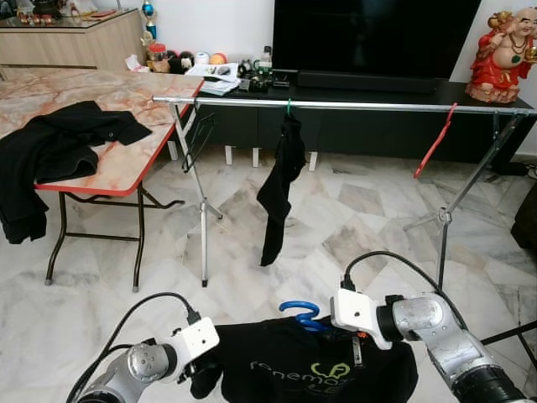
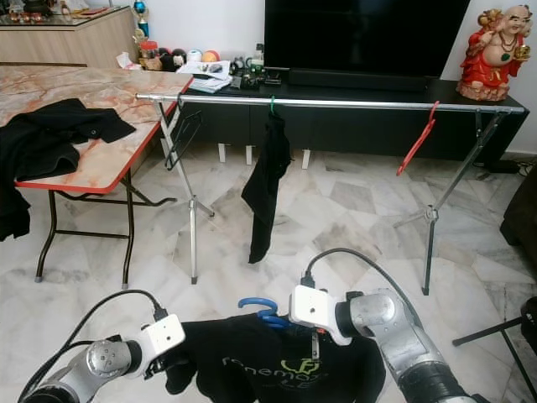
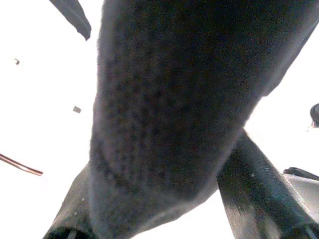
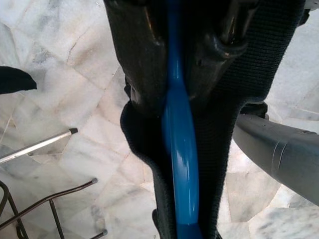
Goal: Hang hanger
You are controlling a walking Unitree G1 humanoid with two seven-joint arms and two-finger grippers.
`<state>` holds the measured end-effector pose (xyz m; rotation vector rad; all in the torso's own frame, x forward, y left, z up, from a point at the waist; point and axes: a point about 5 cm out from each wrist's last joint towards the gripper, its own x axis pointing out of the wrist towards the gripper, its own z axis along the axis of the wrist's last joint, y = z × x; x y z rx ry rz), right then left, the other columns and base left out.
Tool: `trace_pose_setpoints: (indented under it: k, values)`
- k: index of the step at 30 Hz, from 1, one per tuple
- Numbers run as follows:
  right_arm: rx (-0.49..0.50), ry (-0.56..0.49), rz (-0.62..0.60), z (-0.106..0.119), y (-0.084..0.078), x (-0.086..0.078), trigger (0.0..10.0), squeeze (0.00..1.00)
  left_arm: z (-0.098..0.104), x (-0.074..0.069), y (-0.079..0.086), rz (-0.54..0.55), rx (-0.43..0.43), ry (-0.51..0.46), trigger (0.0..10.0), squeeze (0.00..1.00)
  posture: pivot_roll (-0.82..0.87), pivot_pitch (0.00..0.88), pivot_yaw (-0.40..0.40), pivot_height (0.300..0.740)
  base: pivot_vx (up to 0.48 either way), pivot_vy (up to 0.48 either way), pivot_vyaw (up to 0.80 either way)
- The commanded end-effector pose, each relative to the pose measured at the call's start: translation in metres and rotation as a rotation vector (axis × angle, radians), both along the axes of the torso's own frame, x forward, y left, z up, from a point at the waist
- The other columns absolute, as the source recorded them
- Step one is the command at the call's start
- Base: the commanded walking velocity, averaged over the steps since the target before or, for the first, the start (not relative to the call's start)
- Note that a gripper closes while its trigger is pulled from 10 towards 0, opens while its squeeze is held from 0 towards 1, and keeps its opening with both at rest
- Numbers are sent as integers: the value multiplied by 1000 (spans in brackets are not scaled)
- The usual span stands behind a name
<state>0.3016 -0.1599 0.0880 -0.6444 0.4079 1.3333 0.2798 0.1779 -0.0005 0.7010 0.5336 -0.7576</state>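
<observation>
Nearest the robot, a black T-shirt (image 1: 323, 369) hangs between both arms on a blue hanger (image 1: 300, 315), whose hook pokes up from the collar. The right pincer (image 4: 174, 59) is clamped on the hanger's blue neck through the collar, probably because that is the stiff part that steers the hook. The left pincer (image 1: 201, 374) is open around the shirt's shoulder fabric, which fills its wrist camera.

Beyond, well apart across the marble floor (image 1: 352, 227), the drying rail (image 1: 352, 105) runs crosswise on tripod legs. It already carries a black garment (image 1: 279, 189) and an empty red hanger (image 1: 436, 138), with bare rail between them for the hook. To the left, the folding table (image 1: 126, 164) holds more black clothes (image 1: 59, 143).
</observation>
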Motion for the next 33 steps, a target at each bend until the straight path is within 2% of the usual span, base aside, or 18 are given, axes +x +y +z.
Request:
trace_pose_setpoints:
  k: [1, 23, 33]
  values:
    - [50, -70, 3, 19, 4, 8, 10000, 0, -2, 0, 1, 13, -3, 13, 0, 0, 176, 0, -28, 740, 0, 0, 0]
    - [41, -74, 2, 19, 4, 10, 10000, 0, -4, -2, 10, 41, 20, 20, 0, 0, 176, 0, -29, 740, 0, 0, 0]
    - [35, -84, -11, 18, 3, 11, 10000, 0, -6, -4, 24, 69, 106, 21, 0, 0, 174, 0, -23, 740, 0, 0, 0]
